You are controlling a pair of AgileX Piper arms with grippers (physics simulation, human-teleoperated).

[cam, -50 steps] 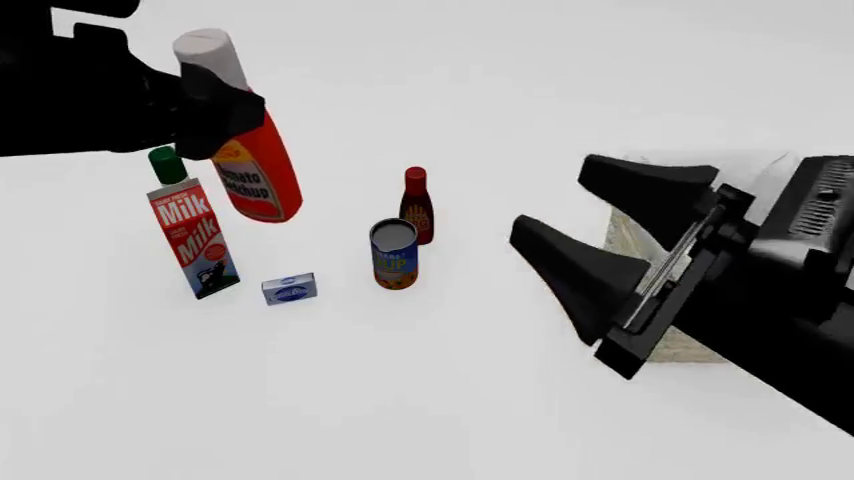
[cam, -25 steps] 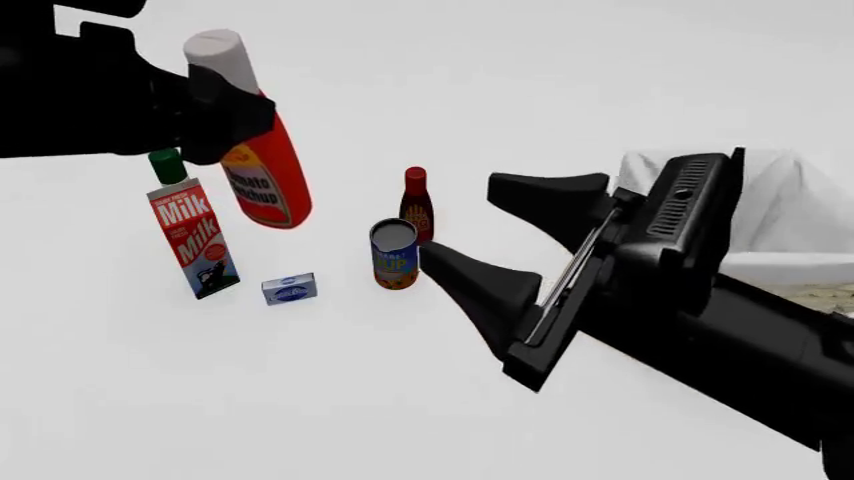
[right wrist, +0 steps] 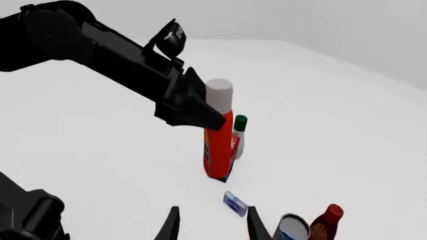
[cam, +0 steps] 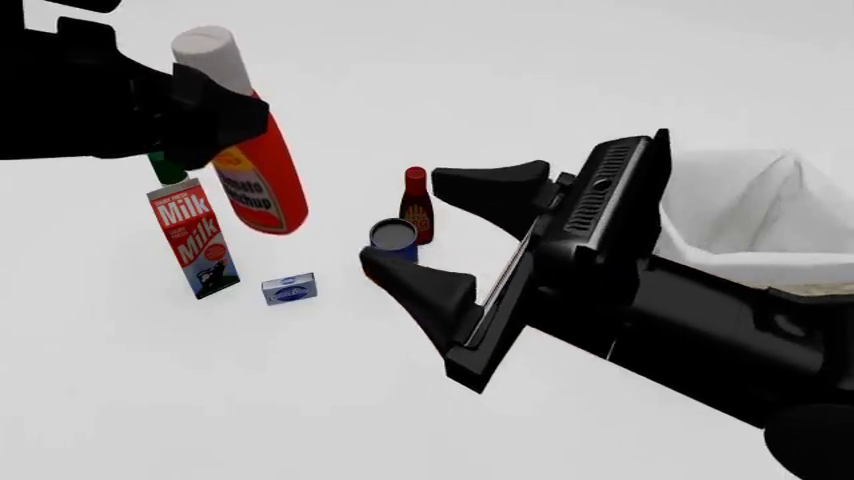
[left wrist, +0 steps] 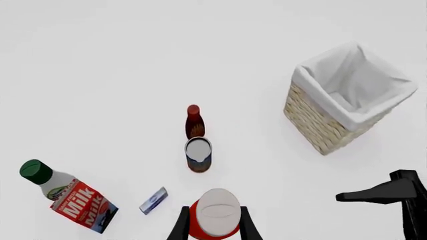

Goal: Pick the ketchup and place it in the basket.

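The ketchup (cam: pixel 256 175), a red squeeze bottle with a pale cap, hangs tilted above the table at the left, over the milk carton. My left gripper (cam: pixel 214 105) is shut on its upper body. The left wrist view looks down on the ketchup (left wrist: pixel 215 212) cap between the two fingers (left wrist: pixel 181 227). My right gripper (cam: pixel 400 218) is open and empty, reaching left across the middle at the can and maroon bottle. The basket (cam: pixel 747 205), wicker with a white lining, stands at the right, partly hidden behind the right arm. In the left wrist view the basket (left wrist: pixel 327 127) shows whole and empty.
On the table stand a milk carton (cam: pixel 194 235), a small blue-white box (cam: pixel 288 289), a can (cam: pixel 394 235) and a dark maroon bottle (cam: pixel 416 200). The right wrist view shows the ketchup (right wrist: pixel 217 145) held by the left gripper (right wrist: pixel 200 112), above the box (right wrist: pixel 235 202).
My right arm has swung left across the table, from beside the basket to just before the can. The left gripper still holds the ketchup aloft, shifted only slightly.
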